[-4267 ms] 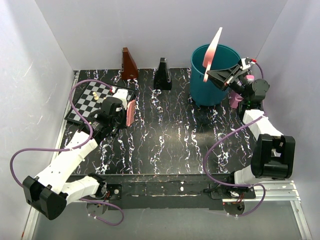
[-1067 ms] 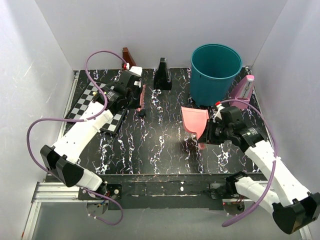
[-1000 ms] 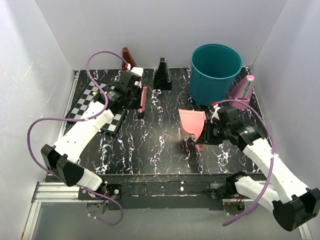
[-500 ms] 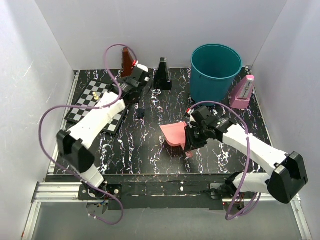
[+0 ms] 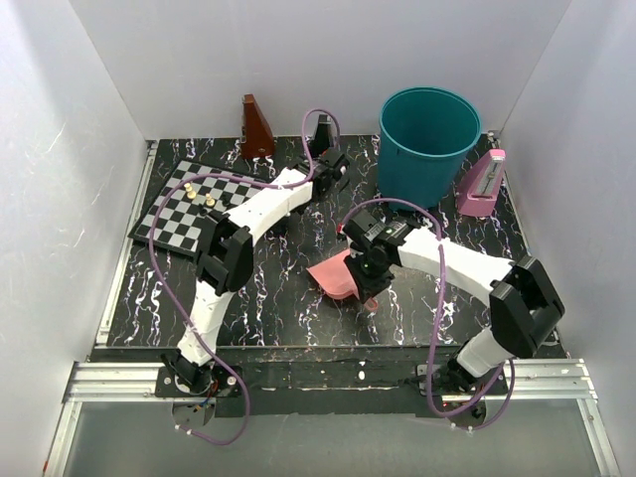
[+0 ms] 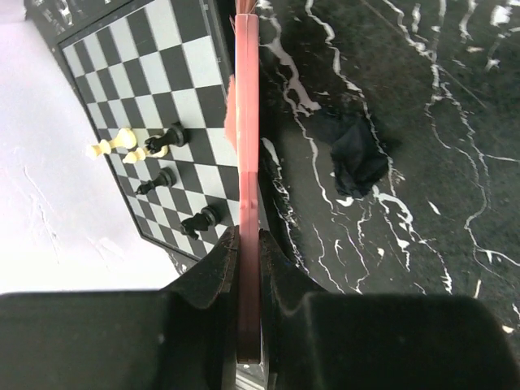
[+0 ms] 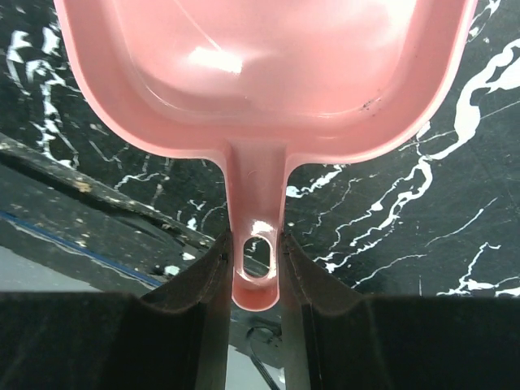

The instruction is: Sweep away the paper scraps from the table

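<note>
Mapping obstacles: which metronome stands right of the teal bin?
The pink metronome, beside the bin; the brown metronome and the black metronome stand left of it.

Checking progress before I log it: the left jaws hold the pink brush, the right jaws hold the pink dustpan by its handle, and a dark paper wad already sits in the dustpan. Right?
Not quite. The dustpan holds no wad, as the right wrist view shows; the dark paper wad lies on the table beside the brush in the left wrist view. The rest stands.
</note>
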Available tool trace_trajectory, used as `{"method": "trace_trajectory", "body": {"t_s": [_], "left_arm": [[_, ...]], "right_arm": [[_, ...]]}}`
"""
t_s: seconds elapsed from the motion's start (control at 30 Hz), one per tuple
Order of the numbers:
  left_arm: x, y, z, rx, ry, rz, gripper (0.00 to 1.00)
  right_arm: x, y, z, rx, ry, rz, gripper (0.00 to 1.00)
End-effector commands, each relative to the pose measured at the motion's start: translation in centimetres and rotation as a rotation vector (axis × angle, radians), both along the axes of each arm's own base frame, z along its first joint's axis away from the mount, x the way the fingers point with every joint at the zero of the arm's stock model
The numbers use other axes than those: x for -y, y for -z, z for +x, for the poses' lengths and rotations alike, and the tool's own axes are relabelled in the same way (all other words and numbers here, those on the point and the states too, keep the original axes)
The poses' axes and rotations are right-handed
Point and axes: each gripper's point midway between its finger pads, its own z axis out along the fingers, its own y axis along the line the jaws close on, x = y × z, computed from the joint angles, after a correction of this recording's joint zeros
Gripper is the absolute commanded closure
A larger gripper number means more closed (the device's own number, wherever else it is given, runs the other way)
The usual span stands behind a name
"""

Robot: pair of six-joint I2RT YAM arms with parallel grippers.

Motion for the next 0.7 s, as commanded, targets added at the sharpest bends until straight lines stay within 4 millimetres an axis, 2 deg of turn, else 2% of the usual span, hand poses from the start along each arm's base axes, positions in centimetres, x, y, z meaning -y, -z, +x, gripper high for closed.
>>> {"method": "trace_trajectory", "body": {"t_s": [0.0,0.13,0.3,0.4,0.67], "left_arm": [[1.3,-1.4,-1.2,-0.087,0.072,-0.053,1.00],[2.3,0.4,-3.2,-0.202,0.109,-0.100,1.00],[4.9,1.2,-6.3,-0.324,0.152,-0.242,1.00],[6.4,1.0,-8.2,-0.396,0.163,-0.359,1.00],[8.7,-0.5,-11.4,-0.495,0.136,-0.546,1.00]], "right_arm": [[0.7,-0.3,0.9,0.030,-0.070,-0.067,0.99],[0.4,0.3,1.4,0.010,-0.100,-0.097,0.99],[-0.1,0.9,1.9,0.004,-0.116,-0.110,0.99],[0.0,1.1,1.9,0.004,-0.126,-0.113,0.99],[0.2,1.7,1.0,-0.019,-0.133,-0.095,0.99]]}}
